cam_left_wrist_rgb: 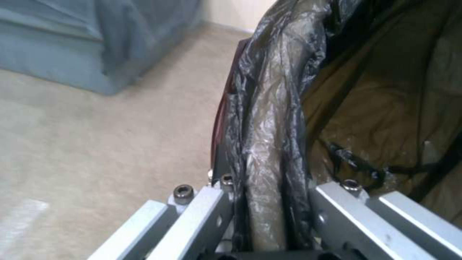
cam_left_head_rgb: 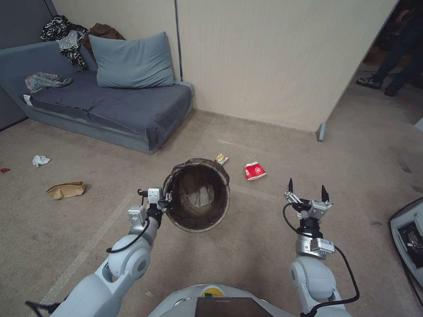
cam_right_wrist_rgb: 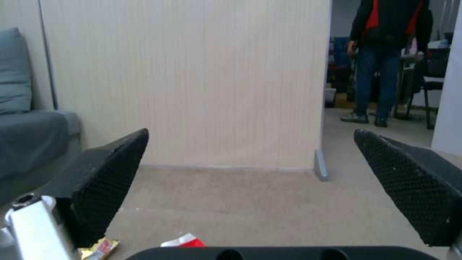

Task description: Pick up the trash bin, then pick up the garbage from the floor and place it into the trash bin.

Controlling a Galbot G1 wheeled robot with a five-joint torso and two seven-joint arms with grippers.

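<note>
- Head view: left gripper (cam_left_head_rgb: 166, 203) is pinching the near-left rim of the trash bin (cam_left_head_rgb: 198, 196), which is sitting at centre frame, tilted so its mouth is facing the camera.
- Left wrist view: the fingers (cam_left_wrist_rgb: 202, 216) are closing on the rim with the bag liner (cam_left_wrist_rgb: 269, 119) bunched between them. Risk: the grip seems to be biting slick plastic as much as the rim, so the bin could be slipping or swinging loose as it is carried.
- Right gripper (cam_left_head_rgb: 307, 190) is hanging at right of centre in the head view, spread wide and holding nothing, touching nothing.
- Garbage is lying about the floor: red-and-white cup (cam_left_head_rgb: 255, 171) and snack wrapper (cam_left_head_rgb: 221, 159) just beyond the bin, brown paper bag (cam_left_head_rgb: 66, 189) and tissue wad (cam_left_head_rgb: 40, 160) at left of frame, tiny red scrap (cam_left_head_rgb: 4, 170) at the left edge.
- Risk: the wrapper is lying flat on carpet, so the open fingers could be scraping pile and missing it.
- Risk: the one-sided hold is leaving the bin's mouth slanted; a dropped piece could be catching the rim and falling out.
</note>
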